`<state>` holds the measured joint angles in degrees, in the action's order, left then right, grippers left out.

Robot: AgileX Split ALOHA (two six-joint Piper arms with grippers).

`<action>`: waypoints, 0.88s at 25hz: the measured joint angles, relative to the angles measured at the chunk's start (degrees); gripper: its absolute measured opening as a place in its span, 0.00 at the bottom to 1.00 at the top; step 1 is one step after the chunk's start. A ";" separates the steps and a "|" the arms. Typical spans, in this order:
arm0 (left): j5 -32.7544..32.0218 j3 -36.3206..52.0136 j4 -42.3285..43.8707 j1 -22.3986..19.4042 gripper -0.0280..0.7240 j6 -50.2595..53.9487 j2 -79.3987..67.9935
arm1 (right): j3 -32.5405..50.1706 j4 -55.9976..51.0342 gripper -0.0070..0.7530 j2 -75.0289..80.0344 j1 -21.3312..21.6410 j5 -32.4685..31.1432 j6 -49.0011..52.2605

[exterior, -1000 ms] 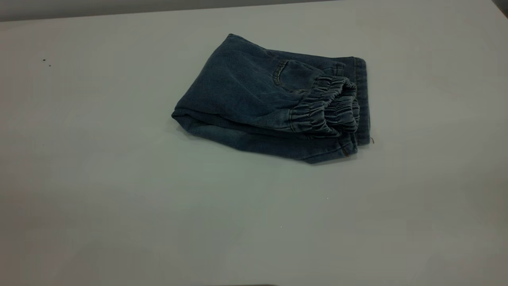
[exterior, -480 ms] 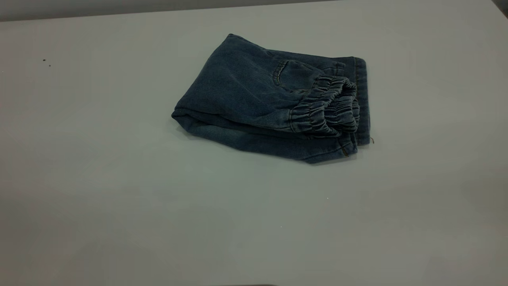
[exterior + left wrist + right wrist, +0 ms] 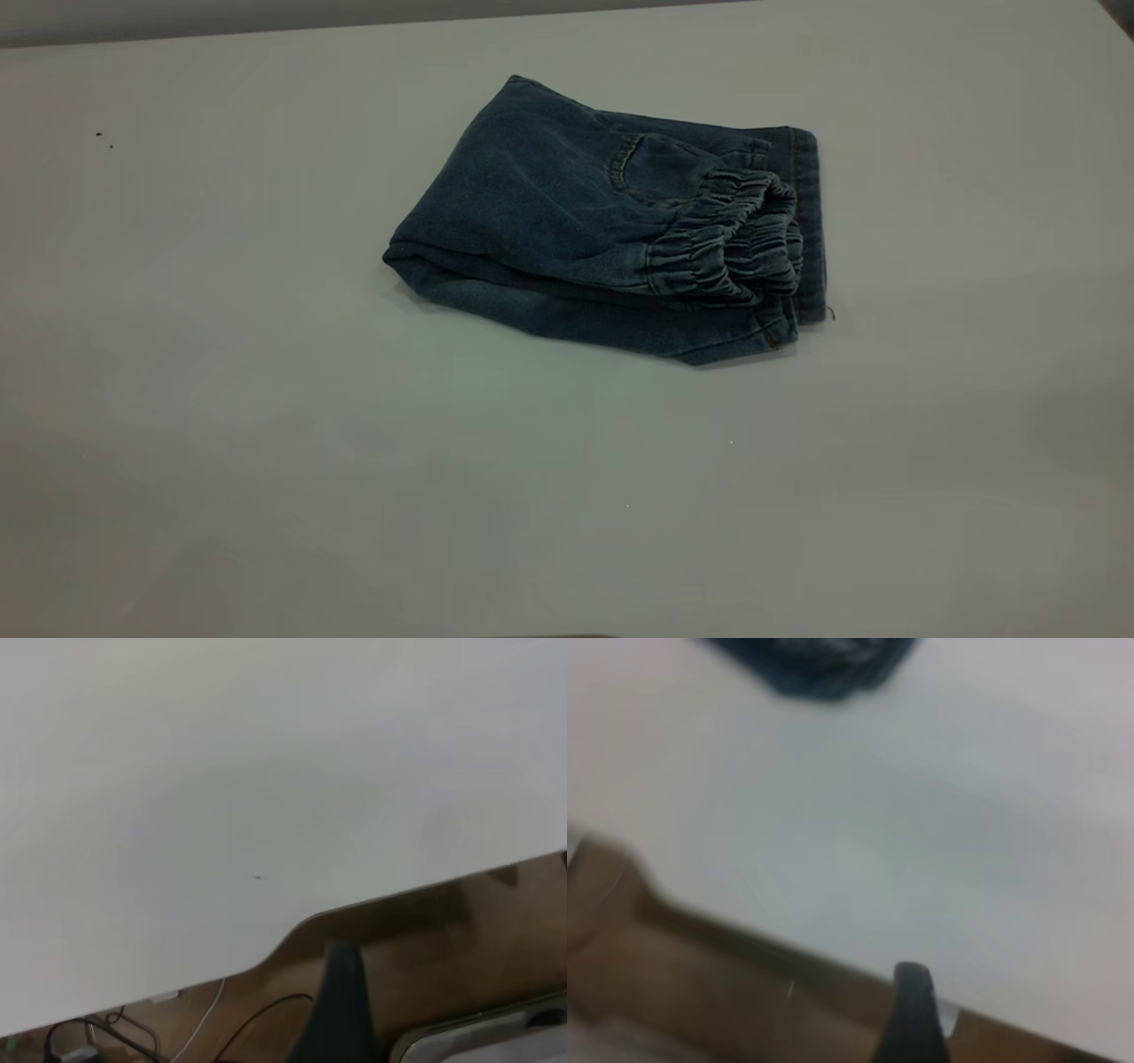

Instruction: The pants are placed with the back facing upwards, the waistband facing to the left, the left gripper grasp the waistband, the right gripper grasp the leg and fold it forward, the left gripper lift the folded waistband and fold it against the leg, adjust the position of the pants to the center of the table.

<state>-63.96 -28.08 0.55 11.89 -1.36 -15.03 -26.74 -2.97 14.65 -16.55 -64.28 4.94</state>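
Observation:
The pants lie folded into a compact blue denim bundle on the white table, a little right of centre and toward the far side. The ruffled waistband lies on top at the bundle's right end, over the stitched hem of the leg. One back pocket faces up. Neither gripper appears in the exterior view. The left gripper hangs past the table's edge, over the floor. The right gripper is also at the table's edge, far from the pants.
Two tiny dark specks mark the table at the far left. Beyond the table edge, the left wrist view shows brown floor, cables and a grey rounded frame.

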 joint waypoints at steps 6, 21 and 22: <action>0.05 0.00 0.00 -7.20 0.79 -0.05 4.36 | 0.00 0.06 0.65 -8.98 14.38 -0.12 0.00; -0.43 0.00 0.00 -9.70 0.79 -0.05 16.07 | 0.00 -0.03 0.65 -15.28 16.48 -0.37 0.00; -0.43 0.00 0.00 -9.70 0.79 -0.05 16.07 | 0.00 -0.03 0.65 -15.28 16.48 -0.37 0.00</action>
<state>-64.39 -28.08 0.55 2.19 -1.41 1.03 -26.74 -3.00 -0.62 -0.07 -64.66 4.94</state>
